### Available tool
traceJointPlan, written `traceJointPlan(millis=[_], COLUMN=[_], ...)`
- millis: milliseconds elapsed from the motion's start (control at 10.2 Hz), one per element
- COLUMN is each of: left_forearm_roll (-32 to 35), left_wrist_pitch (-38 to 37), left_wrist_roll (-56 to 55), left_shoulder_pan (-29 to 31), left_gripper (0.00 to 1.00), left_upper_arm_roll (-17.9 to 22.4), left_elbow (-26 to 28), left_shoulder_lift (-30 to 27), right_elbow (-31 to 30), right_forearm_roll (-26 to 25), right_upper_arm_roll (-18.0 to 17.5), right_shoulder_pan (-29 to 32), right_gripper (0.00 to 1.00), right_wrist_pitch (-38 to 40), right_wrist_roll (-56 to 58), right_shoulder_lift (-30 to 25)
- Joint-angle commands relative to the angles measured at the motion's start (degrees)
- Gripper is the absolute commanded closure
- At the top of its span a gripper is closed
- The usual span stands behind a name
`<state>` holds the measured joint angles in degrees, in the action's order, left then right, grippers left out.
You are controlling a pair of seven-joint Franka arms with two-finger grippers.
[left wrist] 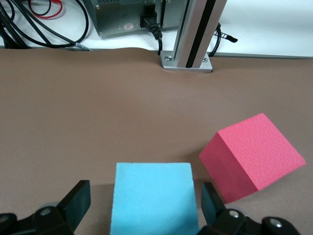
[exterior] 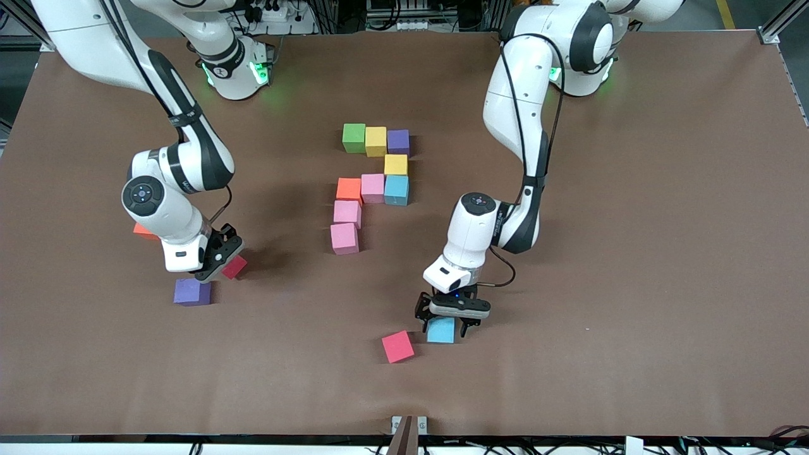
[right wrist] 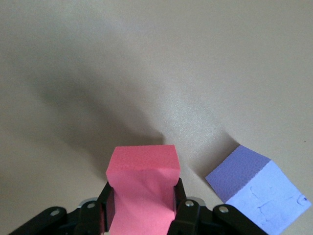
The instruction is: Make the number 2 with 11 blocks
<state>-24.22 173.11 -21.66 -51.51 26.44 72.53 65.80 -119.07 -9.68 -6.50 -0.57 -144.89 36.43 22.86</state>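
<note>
Several blocks form part of the number 2 (exterior: 373, 188) mid-table, from a green block (exterior: 354, 138) down to a pink block (exterior: 344, 238). My left gripper (exterior: 452, 318) (left wrist: 144, 203) is open and low, its fingers (left wrist: 78, 198) standing apart on either side of a light blue block (exterior: 441, 330) (left wrist: 152, 198). A red block (exterior: 397, 346) (left wrist: 254, 156) lies tilted just beside it. My right gripper (exterior: 219, 259) (right wrist: 142, 205) is shut on another red block (exterior: 234, 267) (right wrist: 143, 188), squeezed between the pads low over the table. A purple block (exterior: 192, 292) (right wrist: 259, 193) sits next to it.
An orange block (exterior: 144, 230) lies partly hidden by the right arm's wrist. A metal post (left wrist: 193, 34) on a bracket (exterior: 408, 424) stands at the table edge nearest the front camera, with cables past it.
</note>
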Motion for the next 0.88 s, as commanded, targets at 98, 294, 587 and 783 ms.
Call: traceJointPlan(millis=[98, 294, 587, 783], left_forearm_roll=[0.5, 0.5, 0.5, 0.5], left_wrist_pitch=[1.3, 1.4, 1.4, 1.4], left_wrist_roll=[-1.8, -1.8, -1.7, -1.7], left_shoulder_pan=[-0.6, -0.5, -0.4, -0.4], left_gripper=[0.0, 0.0, 0.0, 0.04], left_upper_arm_roll=[1.6, 1.6, 1.6, 1.6], left_elbow=[-2.0, -2.0, -2.0, -2.0], left_shoulder_lift=[2.0, 2.0, 2.1, 2.1], right_elbow=[-0.4, -0.4, -0.4, -0.4], right_forearm_roll=[1.2, 1.2, 1.2, 1.2], right_upper_arm_roll=[-0.3, -0.3, -0.3, -0.3], right_shoulder_pan=[0.3, 0.3, 0.3, 0.3], right_gripper=[1.0, 1.0, 1.0, 1.0], right_wrist_pitch=[0.4, 0.4, 0.4, 0.4], right_wrist_roll=[0.6, 0.6, 0.5, 0.5], right_shoulder_lift=[-0.7, -0.7, -0.7, -0.7])
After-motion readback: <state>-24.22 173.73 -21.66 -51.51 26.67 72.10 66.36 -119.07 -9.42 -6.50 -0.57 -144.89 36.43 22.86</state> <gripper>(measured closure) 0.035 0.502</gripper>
